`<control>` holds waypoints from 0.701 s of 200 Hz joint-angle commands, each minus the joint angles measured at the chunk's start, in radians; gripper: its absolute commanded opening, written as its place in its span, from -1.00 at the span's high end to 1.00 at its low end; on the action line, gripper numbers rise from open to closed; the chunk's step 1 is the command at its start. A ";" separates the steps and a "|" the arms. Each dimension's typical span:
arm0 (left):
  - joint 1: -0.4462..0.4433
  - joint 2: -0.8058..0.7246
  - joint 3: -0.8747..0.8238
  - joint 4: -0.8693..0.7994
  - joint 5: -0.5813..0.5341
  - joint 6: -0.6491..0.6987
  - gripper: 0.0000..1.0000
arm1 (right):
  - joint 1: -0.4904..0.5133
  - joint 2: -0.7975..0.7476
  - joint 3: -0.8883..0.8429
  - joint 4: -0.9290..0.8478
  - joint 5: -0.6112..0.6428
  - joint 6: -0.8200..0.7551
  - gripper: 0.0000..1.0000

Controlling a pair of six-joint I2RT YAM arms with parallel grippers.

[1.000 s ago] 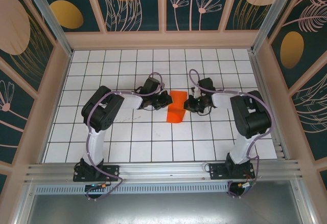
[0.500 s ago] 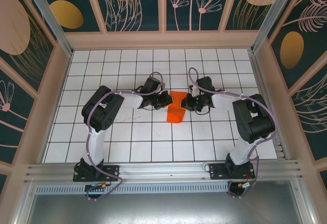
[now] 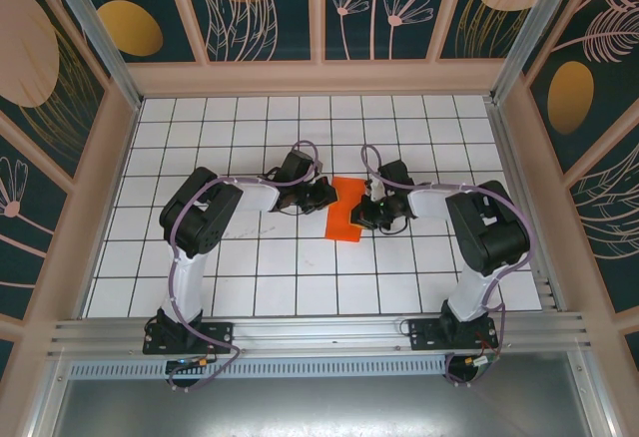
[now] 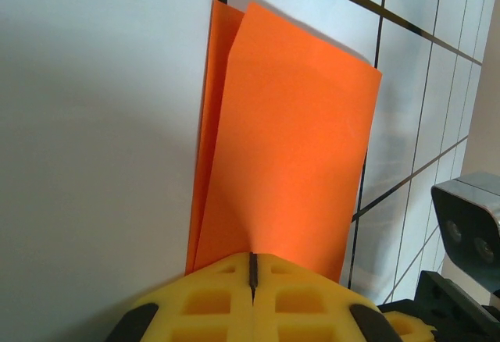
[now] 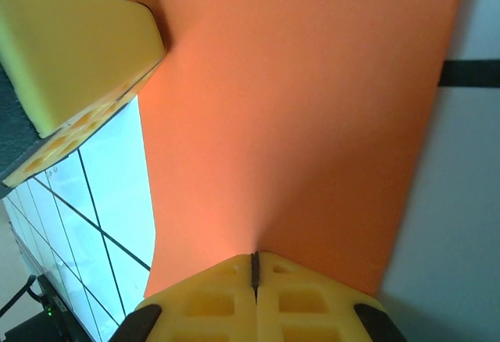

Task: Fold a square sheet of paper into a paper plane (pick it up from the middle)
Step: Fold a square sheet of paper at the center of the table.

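White gridded worktop (image 3: 200,277), mid-grid: the left tool (image 3: 327,196) is pinched closed on the left edge of the folded orange paper (image 3: 345,216). At the paper's right edge, the right tool (image 3: 367,212) is likewise clamped on it.

No legible text; faint tile marks (image 5: 53,173) perhaps writing, unreadable.

My table (image 3: 250,257) is white, ruled with a black grid — the folded orange-red sheet of paper (image 3: 344,210) lies near its middle.
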 commanded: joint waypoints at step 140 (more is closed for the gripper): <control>0.003 0.094 -0.075 -0.228 -0.170 0.007 1.00 | 0.053 -0.028 0.026 -0.027 0.112 -0.010 1.00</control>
